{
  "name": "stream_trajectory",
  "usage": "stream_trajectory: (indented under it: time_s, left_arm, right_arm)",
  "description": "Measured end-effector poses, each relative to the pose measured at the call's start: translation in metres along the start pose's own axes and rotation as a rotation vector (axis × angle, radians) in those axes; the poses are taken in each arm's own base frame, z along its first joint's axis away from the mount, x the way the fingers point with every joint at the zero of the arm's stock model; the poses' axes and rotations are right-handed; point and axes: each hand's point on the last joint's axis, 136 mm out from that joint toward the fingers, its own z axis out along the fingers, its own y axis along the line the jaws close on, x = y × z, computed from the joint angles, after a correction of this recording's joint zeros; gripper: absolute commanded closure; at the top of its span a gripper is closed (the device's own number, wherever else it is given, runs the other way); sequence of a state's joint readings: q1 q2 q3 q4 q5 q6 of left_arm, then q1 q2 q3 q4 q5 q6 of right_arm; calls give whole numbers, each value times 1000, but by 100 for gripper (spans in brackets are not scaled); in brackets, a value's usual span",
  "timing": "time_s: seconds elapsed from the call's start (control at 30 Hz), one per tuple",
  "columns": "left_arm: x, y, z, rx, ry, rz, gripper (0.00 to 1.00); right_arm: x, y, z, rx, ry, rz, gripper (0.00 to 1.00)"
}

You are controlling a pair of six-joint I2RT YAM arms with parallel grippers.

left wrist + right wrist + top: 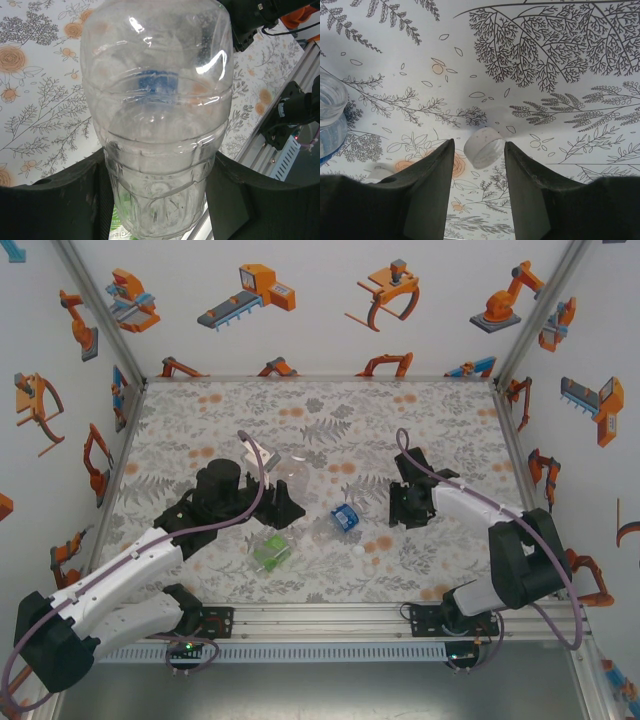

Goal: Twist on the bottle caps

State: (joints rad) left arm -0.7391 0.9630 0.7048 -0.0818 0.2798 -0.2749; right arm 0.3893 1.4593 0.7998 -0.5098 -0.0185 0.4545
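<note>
left claw (157, 195) clamped on the plain clear bottle (156, 100), likely to steady it for capping; right claw (479, 150) set narrow about a white cap (484, 146) low over the table (545, 115), cannot tell if it pinches. blue-label bottle (345, 518) and green-label bottle (271, 550) lie between the arms; the blue one probably crowds the path across.

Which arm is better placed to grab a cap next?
Right. Its open gripper straddles a cap lying on the table, while the left gripper is already shut on the clear bottle.
</note>
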Motion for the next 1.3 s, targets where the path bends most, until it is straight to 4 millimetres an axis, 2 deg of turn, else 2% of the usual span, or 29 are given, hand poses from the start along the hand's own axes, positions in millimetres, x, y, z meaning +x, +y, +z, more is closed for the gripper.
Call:
stream_trajectory:
  time_s: [0.23, 0.47, 0.63, 0.77, 0.87, 1.03, 1.1, 1.3]
  left_arm:
    - [0, 0, 0, -1, 2, -1, 90]
    - [5, 3, 5, -6, 21, -7, 90]
    - [9, 6, 11, -10, 38, -14, 90]
    - [11, 7, 13, -13, 47, -22, 90]
    - [9, 7, 14, -11, 38, -30, 90]
    - [9, 7, 14, -11, 36, -49, 90]
    - [9, 7, 14, -15, 36, -53, 90]
    - [9, 11, 13, -36, 35, -61, 90]
  right_arm:
    - [2, -1, 7, 2, 7, 1, 65]
    - [5, 1, 11, -15, 13, 23, 78]
    - [1, 13, 10, -93, 5, 40, 79]
    - [-5, 27, 11, -221, -6, 83, 78]
    - [-7, 30, 13, -303, -11, 126, 72]
    - [-4, 16, 11, -385, -21, 232, 63]
    - [-3, 6, 9, -393, -31, 280, 56]
    - [0, -11, 2, -329, -66, 310, 56]
